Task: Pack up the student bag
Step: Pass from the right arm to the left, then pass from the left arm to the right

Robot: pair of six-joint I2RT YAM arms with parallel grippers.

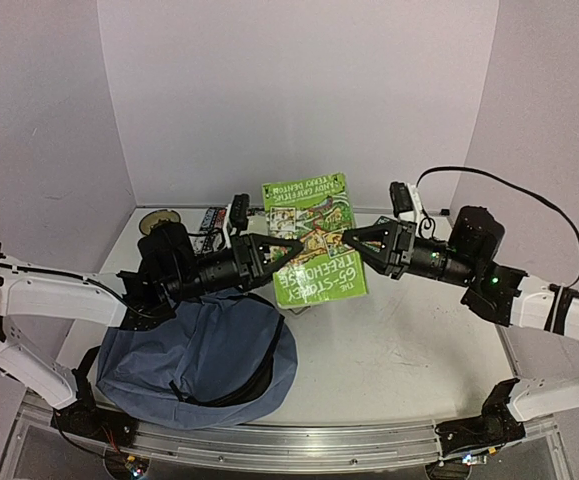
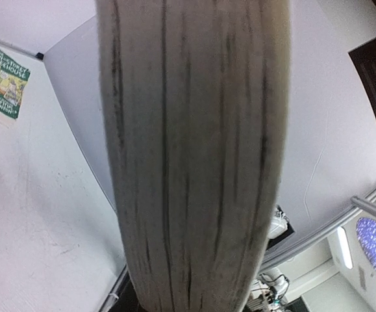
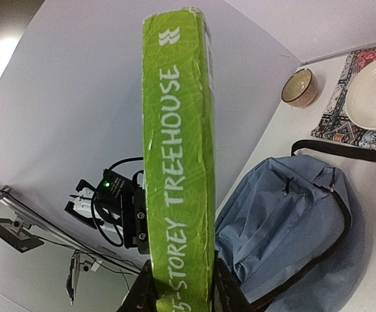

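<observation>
A bright green book, "65-Storey Treehouse" (image 1: 314,238), hangs in the air over the table, held from both sides. My left gripper (image 1: 291,247) grips its left, page-edge side; in the left wrist view the page edges (image 2: 191,156) fill the middle and hide the fingers. My right gripper (image 1: 350,240) is shut on the spine side; in the right wrist view the spine (image 3: 178,162) stands between its fingers (image 3: 181,289). The slate-blue student bag (image 1: 204,362) lies on the table below the left arm. It also shows in the right wrist view (image 3: 291,221).
A tan bowl (image 3: 299,88) and a white plate (image 3: 375,96) on a patterned mat (image 1: 209,218) sit at the back left of the table. White walls enclose the table. Another green cover (image 2: 2,81) shows at the upper left in the left wrist view.
</observation>
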